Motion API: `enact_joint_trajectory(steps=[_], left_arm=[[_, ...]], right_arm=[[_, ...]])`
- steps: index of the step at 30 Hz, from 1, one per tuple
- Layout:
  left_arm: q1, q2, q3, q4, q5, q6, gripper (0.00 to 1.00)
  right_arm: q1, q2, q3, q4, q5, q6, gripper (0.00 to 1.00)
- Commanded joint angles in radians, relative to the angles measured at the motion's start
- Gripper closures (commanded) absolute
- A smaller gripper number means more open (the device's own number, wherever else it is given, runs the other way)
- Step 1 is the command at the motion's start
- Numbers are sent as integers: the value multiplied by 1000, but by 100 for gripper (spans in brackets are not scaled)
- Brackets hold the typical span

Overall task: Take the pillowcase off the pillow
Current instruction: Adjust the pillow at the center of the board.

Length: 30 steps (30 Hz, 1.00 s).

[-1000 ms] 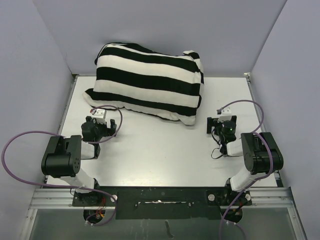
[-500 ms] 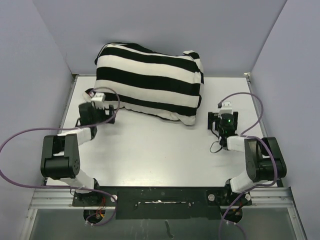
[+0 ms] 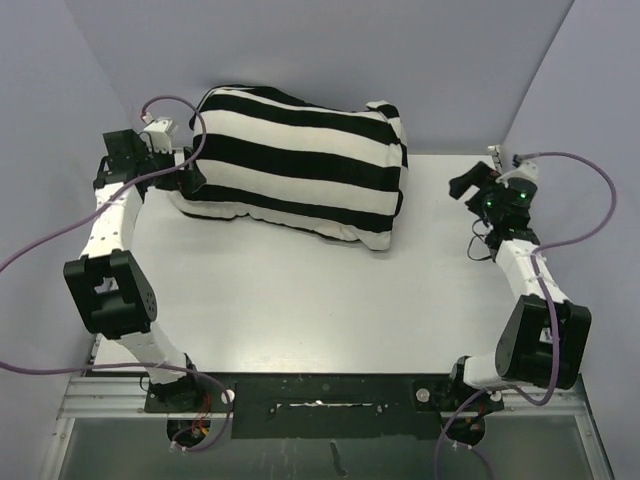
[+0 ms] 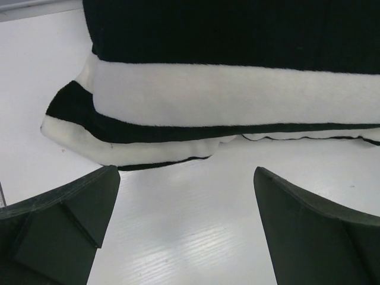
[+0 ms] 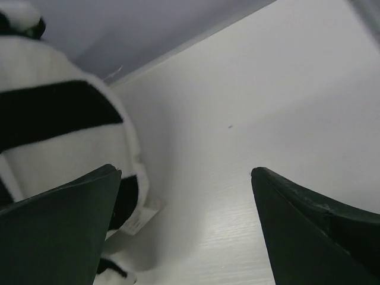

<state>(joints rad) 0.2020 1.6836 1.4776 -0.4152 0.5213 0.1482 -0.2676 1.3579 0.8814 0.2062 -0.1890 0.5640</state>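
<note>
Striped pillowcase on white table; left end effector spread wide beside its corner, right end effector spread wide too.

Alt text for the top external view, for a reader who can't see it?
A plump black-and-white striped pillowcase lies at the back of a white table. The left gripper sits at its left end; the right gripper is apart, off its right end.

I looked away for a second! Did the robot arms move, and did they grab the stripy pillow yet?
Both arms reached out. The left gripper went far left, up to the left corner of the striped pillowcase. The right gripper swung out to the far right, beside the pillowcase's right end. Both are open, holding nothing. The pillowcase stayed put.
</note>
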Motion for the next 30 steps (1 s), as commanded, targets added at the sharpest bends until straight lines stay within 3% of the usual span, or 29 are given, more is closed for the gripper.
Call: enact_joint_trajectory(steps=[1, 5, 10, 18, 24, 27, 30], left_arm=[[40, 176, 196, -233, 25, 115, 2], [41, 283, 283, -302, 18, 175, 2], [24, 354, 256, -235, -63, 234, 2], [22, 439, 252, -112, -130, 287, 2], [17, 466, 225, -48, -143, 356, 2], [16, 484, 216, 5, -138, 351, 3], [7, 518, 230, 30, -139, 355, 13]], right_arm=[[229, 57, 170, -197, -59, -143, 2], [383, 100, 201, -236, 21, -212, 2], [513, 105, 131, -208, 109, -290, 2], [539, 160, 52, -180, 127, -364, 2], [566, 210, 48, -116, 49, -390, 0], [584, 256, 61, -121, 51, -397, 7], [588, 296, 64, -119, 59, -398, 18]])
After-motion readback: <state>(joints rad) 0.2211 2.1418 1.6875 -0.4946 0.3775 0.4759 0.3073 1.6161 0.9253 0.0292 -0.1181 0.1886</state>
